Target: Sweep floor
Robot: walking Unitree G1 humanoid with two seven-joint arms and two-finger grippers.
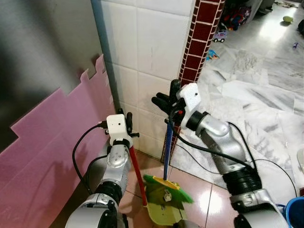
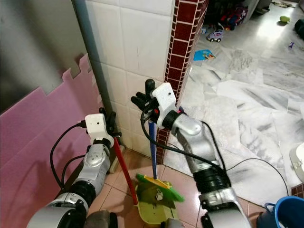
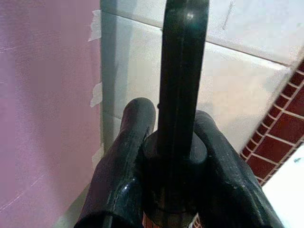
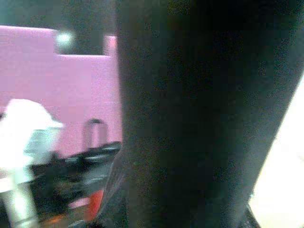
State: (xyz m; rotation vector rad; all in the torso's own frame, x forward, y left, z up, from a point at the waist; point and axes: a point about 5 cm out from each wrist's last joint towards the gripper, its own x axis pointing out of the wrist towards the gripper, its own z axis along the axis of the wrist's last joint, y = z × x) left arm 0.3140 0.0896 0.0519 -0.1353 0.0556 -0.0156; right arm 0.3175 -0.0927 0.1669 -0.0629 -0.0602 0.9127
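The broom (image 1: 167, 156) is held near-upright by the right tool (image 1: 167, 105), its blue handle running from the tool at 12 o'clock down to the green bristles at 6 o'clock, just in front of the white tiled wall (image 1: 142, 52) and the red brick column (image 1: 202, 33). The dustpan (image 1: 164, 209) is held by the left tool (image 1: 127, 124), whose fingers (image 3: 124, 161) are seen in the left wrist view closed tightly round the black end of the red handle; that handle slants down toward 5 o'clock to the yellow-green pan on the floor. The bristles rest against the pan's rear edge, so the two things meet at the floor, directly between the arms. The right tool appears closed on the broom's top, though its fingers are poorly resolved in the dark right wrist view. The marble floor (image 1: 266, 85) lies toward 2 o'clock, on the right arm's side; the pink foam sheet (image 1: 52, 156) stands at 9 o'clock.
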